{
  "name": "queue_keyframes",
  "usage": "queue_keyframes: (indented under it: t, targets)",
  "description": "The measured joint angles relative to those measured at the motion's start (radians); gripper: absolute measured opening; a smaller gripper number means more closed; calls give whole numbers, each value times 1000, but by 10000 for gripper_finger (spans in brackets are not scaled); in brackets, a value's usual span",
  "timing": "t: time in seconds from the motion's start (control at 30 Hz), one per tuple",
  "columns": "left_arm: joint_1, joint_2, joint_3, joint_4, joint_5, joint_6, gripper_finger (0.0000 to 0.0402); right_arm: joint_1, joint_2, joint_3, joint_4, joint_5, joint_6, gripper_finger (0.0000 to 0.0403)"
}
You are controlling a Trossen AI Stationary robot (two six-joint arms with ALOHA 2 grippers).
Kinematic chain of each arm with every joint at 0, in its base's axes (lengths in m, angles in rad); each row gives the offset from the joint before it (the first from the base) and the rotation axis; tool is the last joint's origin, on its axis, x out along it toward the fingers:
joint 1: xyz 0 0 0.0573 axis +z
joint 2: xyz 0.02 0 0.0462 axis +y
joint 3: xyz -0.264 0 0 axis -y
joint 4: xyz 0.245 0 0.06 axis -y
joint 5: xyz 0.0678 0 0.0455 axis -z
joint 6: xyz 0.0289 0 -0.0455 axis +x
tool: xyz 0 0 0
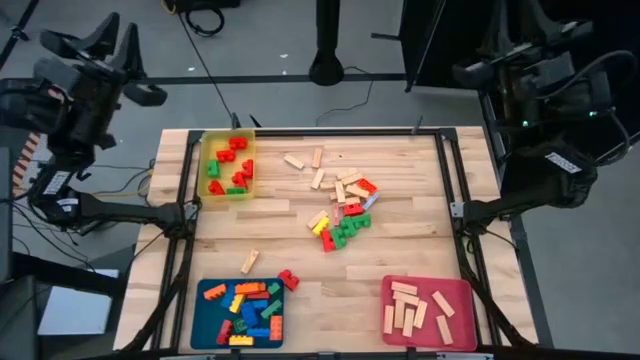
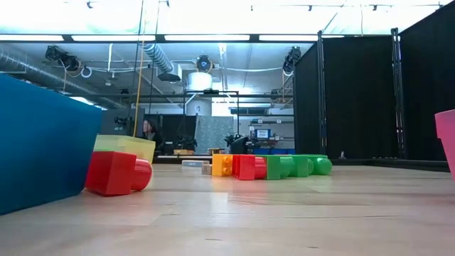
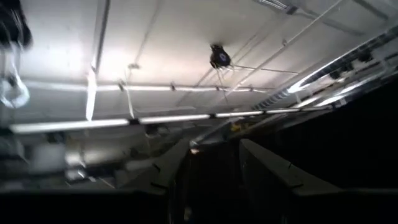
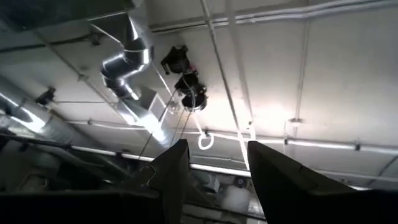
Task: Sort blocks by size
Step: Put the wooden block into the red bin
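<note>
blocks (image 1: 341, 212) mid-table | trays: yellow tray (image 1: 207, 180), blue tray (image 1: 205, 325), pink tray (image 1: 466, 300)

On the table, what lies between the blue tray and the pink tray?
In the high view, nothing: bare wood separates the blue tray from the pink tray. The nearest loose piece, a red brick, sits beside the blue tray's upper right corner.

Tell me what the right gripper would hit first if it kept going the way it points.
Nothing close: the right gripper, fingers apart and empty, points up toward the ceiling. The way looks free until the ceiling duct and pipes, though depth is unclear.
</note>
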Motion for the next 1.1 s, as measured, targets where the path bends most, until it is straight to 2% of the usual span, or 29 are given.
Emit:
queue_keyframes:
  t: [0.07, 0.2, 0.37, 0.43, 0.53, 0.6, 0.73, 0.8, 0.87, 1.0, 1.1]
  targets:
    - [0, 17, -2, 64, 0, 58, 145, 1, 7, 0, -6, -3, -26, 178]
    - [0, 36, -1, 166, 0, 55, 145, 10, 16, -3, -28, 5, -57, 177]
    - [0, 54, 2, 114, 1, -46, 145, -24, 8, 0, -38, 72, -90, 177]
    - [0, 76, 2, 49, 1, -85, 145, -46, 16, 2, -117, 76, -1, 178]
    - [0, 123, 1, -50, 1, -108, 145, -84, 49, 0, -343, 53, 176, 177]
    - [0, 157, 1, -99, -1, -168, 145, -99, 89, -1, -481, 46, 351, 176]
    - [0, 215, -1, -276, 12, -380, 145, -111, 188, -3, -752, -91, 680, 173]
    - [0, 234, -2, -333, 71, -449, 145, -102, 256, -2, -806, -174, 764, 174]
    - [-7, 246, -2, -329, 196, -527, 145, -82, 334, -2, -819, -228, 806, 174]
    - [-33, 250, -1, -255, 450, -683, 145, -55, 449, -4, -804, -241, 835, 170]
    - [-59, 207, -1, -256, 520, -728, 145, -53, 513, -2, -789, -237, 843, 168]
